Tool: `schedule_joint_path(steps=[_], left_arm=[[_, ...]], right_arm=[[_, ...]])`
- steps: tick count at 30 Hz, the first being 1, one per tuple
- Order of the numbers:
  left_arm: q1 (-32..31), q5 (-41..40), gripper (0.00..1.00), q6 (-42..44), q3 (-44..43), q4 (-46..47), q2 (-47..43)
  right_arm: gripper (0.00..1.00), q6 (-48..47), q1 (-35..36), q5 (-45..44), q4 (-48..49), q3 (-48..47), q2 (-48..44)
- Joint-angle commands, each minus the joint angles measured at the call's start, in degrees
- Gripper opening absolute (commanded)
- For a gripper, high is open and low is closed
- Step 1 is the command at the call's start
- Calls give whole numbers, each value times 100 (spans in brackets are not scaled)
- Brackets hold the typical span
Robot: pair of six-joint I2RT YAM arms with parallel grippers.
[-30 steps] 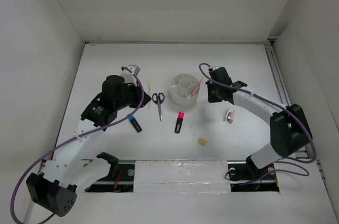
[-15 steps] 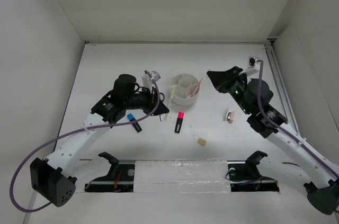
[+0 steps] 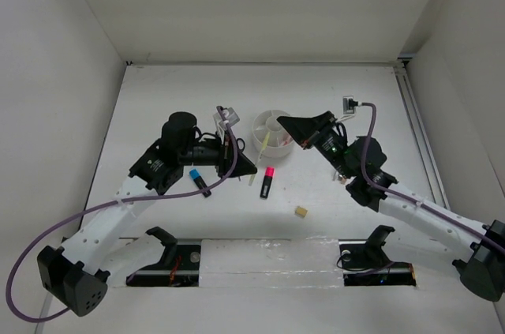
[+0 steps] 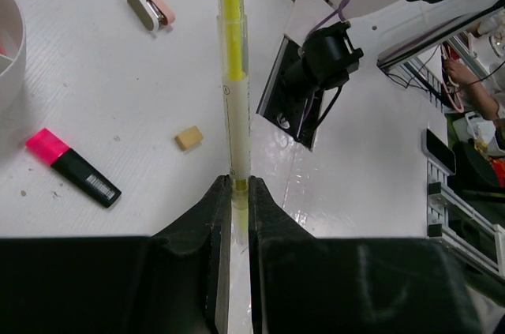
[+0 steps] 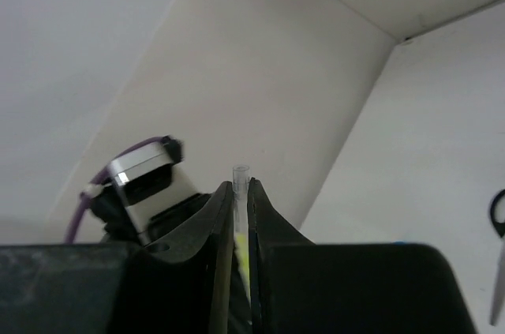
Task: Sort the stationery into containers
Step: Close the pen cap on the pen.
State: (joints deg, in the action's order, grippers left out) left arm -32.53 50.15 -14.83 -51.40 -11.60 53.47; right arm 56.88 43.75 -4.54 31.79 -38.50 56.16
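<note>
Both grippers are shut on one thin yellow pen (image 3: 265, 143), held in the air just left of the round white organiser (image 3: 267, 124). My left gripper (image 3: 252, 167) clamps its lower end; the left wrist view shows the pen (image 4: 234, 73) running forward from the closed fingers (image 4: 234, 185). My right gripper (image 3: 281, 122) reaches in over the organiser and grips the clear upper end (image 5: 241, 172), with its fingers (image 5: 241, 185) closed on it. A scissors handle (image 5: 499, 209) shows at the right wrist view's edge. The red pen is partly hidden.
On the table lie a blue-capped highlighter (image 3: 200, 182), a pink-capped highlighter (image 3: 267, 182), a tan eraser (image 3: 301, 211) and a pink-and-white stapler (image 4: 150, 6) below the right forearm. The organiser rim (image 4: 8, 42) is at the left wrist view's left edge. Walls enclose the table.
The right gripper swung left over the organiser and closed on the pen's upper end. The left gripper, carrying the yellow pen, shifted slightly right and down.
</note>
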Motion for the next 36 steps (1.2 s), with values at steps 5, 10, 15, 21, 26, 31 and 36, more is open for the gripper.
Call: schedule_joint_path(steps=[5,10,15,21,26,31,36], left_arm=[[10,197,0,42,-28,158,199],[10,197,0,42,-28,158,146],[10,197,0,42,-28,158,40],[10,4,0,42,-28,158,-65],[10,-101,0,-11,-28,219,-179],[10,-102,0,-11,-28,219,-127],[10,-102,0,-11,-28,219,-74]], right_arm=[[0,235,283,-74,1224,-35,-97],[0,157,336,-74,1382,36,17],[0,-27,336,-197,1330,36,18],[0,-160,336,-197,1566,203,79],[0,-213,441,-65,1752,255,202],[0,-213,503,-65,1804,203,255],[0,-213,556,-65,1857,203,308]])
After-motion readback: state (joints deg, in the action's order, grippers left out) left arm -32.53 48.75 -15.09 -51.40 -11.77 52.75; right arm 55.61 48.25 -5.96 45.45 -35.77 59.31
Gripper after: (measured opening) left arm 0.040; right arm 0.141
